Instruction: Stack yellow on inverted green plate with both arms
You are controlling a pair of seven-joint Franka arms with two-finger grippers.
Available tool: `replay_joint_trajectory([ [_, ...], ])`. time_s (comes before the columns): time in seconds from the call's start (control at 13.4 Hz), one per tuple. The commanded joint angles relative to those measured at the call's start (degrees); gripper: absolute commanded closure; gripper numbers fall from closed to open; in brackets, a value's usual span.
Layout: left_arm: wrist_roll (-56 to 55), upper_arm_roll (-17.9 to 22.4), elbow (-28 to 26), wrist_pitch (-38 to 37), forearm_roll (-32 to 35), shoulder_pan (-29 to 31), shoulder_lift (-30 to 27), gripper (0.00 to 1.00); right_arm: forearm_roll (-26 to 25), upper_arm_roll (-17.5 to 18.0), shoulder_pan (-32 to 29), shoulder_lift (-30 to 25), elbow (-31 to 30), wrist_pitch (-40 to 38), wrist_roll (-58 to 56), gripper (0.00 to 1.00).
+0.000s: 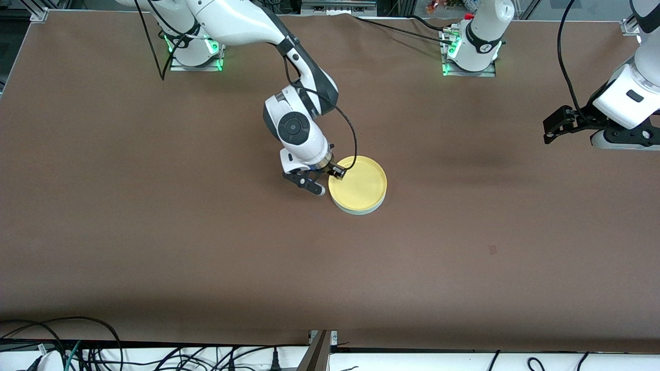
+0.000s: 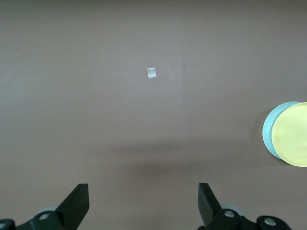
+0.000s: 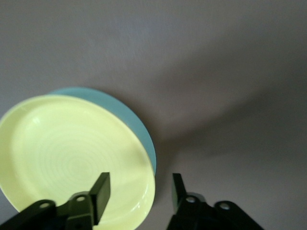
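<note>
The yellow plate (image 1: 361, 183) rests right way up on the pale green plate (image 1: 362, 210), of which only a thin rim shows, near the middle of the table. My right gripper (image 1: 330, 181) is at the stack's edge on the right arm's side. It is open, one finger over the yellow plate (image 3: 72, 158) and the other outside its rim, touching nothing that I can see. The green plate (image 3: 129, 112) peeks out underneath. My left gripper (image 1: 547, 131) hangs open and empty over the left arm's end of the table; its wrist view shows both plates (image 2: 292, 134) far off.
A small square of tape (image 1: 493, 249) lies on the brown table nearer the front camera, also under the left gripper's camera (image 2: 152, 73). Cables (image 1: 77, 345) run along the table's front edge. The arm bases (image 1: 469, 56) stand at the back.
</note>
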Motion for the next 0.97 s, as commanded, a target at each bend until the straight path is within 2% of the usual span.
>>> replay_joint_trajectory([
  [0.0,-0.5,-0.1,1.0,-1.3,1.7,-0.1,-0.2,0.00,-2.8,-2.8,-0.5,-3.5,-0.1,-4.9,-5.4,0.00],
  [0.45,-2.1,-1.1,1.7,-1.4,3.7,-0.3,-0.2,0.00,-2.1,-15.9,-1.2,-5.3,0.1,-16.6,-30.4,0.00],
  [0.6,-2.8,-1.8,1.7,-2.2,3.7,-0.7,-0.3,0.00,-2.0,-16.5,-5.2,-6.8,1.2,-20.0,-36.8,0.00],
  [0.74,-3.3,-2.1,1.7,-2.6,3.6,-0.7,-0.3,0.00,-2.3,-16.4,-9.8,-7.6,4.9,-28.8,-44.3,0.00],
  [0.89,-3.6,-2.0,1.7,-2.6,3.6,-0.7,-0.3,0.00,-2.7,-18.6,-12.9,-7.8,8.1,-36.2,-49.8,0.00],
])
